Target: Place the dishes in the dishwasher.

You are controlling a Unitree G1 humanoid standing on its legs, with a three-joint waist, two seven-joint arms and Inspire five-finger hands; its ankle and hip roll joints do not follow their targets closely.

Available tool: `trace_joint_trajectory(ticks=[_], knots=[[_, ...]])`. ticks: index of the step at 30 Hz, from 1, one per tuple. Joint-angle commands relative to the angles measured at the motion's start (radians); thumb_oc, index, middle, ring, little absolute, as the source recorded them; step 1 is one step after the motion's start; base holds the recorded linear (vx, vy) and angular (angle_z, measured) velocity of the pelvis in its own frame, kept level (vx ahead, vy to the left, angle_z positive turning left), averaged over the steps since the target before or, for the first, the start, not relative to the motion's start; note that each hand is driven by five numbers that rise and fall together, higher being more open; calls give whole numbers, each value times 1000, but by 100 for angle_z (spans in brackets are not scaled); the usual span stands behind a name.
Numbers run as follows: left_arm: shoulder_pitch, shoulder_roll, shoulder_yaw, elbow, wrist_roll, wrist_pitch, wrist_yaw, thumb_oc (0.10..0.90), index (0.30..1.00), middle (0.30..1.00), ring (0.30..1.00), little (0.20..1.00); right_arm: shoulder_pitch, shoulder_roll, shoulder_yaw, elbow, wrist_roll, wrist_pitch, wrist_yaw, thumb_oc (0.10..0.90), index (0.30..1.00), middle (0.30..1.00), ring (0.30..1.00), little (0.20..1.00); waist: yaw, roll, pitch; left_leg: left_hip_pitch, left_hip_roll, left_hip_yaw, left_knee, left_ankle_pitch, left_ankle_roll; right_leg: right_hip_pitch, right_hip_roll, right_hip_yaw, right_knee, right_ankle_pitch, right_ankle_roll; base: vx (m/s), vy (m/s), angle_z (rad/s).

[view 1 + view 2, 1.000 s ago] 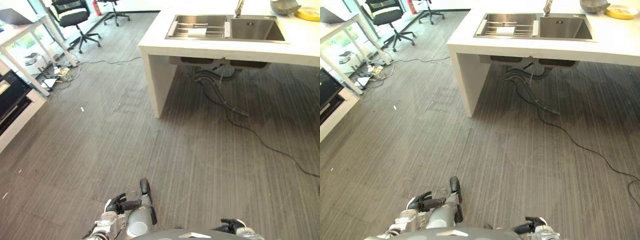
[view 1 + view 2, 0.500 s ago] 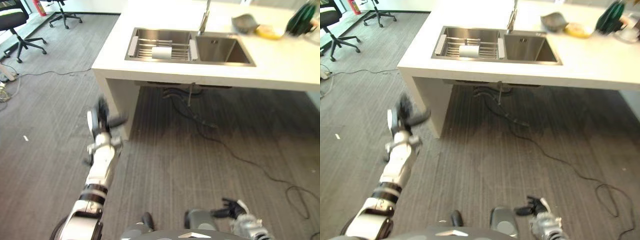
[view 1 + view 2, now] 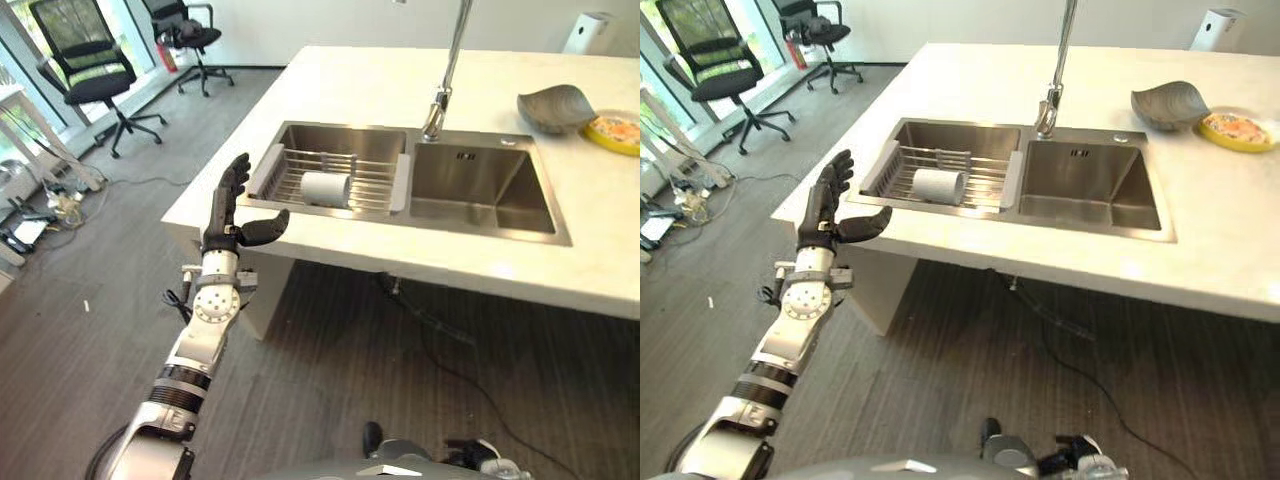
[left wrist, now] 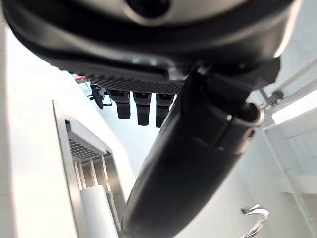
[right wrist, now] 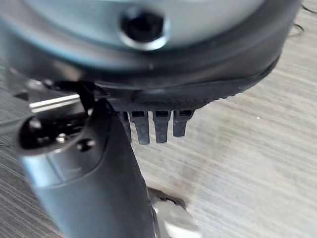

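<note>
Left eye view: left hand (image 3: pixel 228 213) spread beside sink (image 3: pixel 480 195); cup (image 3: pixel 324 188) in rack (image 3: pixel 375 183).

The left arm is raised from the lower left, its silver-grey forearm angled upward. The left hand (image 3: pixel 230 215) is held upright at the end of it, with the fingers (image 3: pixel 235 178) stretched straight and close together and the thumb (image 3: pixel 264 228) spread out sideways. Nothing is held in it. In the left wrist view the fingers (image 4: pixel 141 106) are seen extended in a row past the palm, with the thumb (image 4: pixel 198 168) jutting out beside them. The right hand (image 3: pixel 478 455) is kept low at the bottom edge, near the body. In the right wrist view its fingers (image 5: pixel 153 124) are seen straight, with nothing gripped.
</note>
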Motion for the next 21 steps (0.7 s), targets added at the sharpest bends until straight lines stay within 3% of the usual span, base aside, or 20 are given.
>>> trace_joint_trajectory(ticks=[1,4,6,13,14,15,16,21], knots=[[-168,87,34,-89,119,-73,-4,800,900,900,900,900,-19,-39,-30,-4,23,-23,-3,800,900,900,900,900,-12,59,-39,38,-37,61,-406,-10,77,107,-71,-23,-46,-79,188,133,23,8],[-171,113,40,-93,116,-75,-24,800,900,900,900,900,-34,-47,-34,-20,34,-27,-1,800,900,900,900,900,-25,74,-66,82,-45,87,-483,-17,85,113,-67,-24,-59,-77,192,134,26,-24],[-201,177,8,-119,204,-70,-65,800,900,900,900,900,-18,-37,-28,-32,30,-30,17,800,900,900,900,900,-36,89,-97,151,-53,112,-583,-6,85,127,-61,-36,-73,-77,198,175,43,-27],[-229,243,-52,-141,315,-55,-110,800,900,900,900,900,-2,-24,-6,-43,0,-30,31,800,900,900,900,900,-46,95,-102,173,-55,113,-590,-14,87,134,-60,-39,-72,-78,201,28,9,6],[-329,294,-156,-124,462,-22,-126,800,900,900,900,900,6,-15,9,-50,-17,-31,35,800,900,900,900,900,-56,97,-99,182,-63,115,-588,-28,93,135,-66,-43,-69,-79,207,29,22,-3],[-329,294,-156,-124,462,-22,-126,800,900,900,900,900,6,-15,9,-50,-17,-31,35,800,900,900,900,900,-56,97,-99,182,-63,115,-588,-28,93,135,-66,-43,-69,-79,207,42,57,3],[-449,319,-282,-49,586,6,-152,800,900,900,900,900,19,-21,21,-53,-40,-28,35,800,900,900,900,900,-81,108,-96,190,-73,130,-591,-40,99,123,-73,-36,-57,-78,218,16,44,13],[-547,294,-378,89,606,15,-141,800,900,900,900,900,13,-39,9,-62,-26,-27,28,800,900,900,900,900,-113,124,-83,194,-84,146,-590,-49,104,101,-80,-15,-39,-76,228,0,34,-9]])
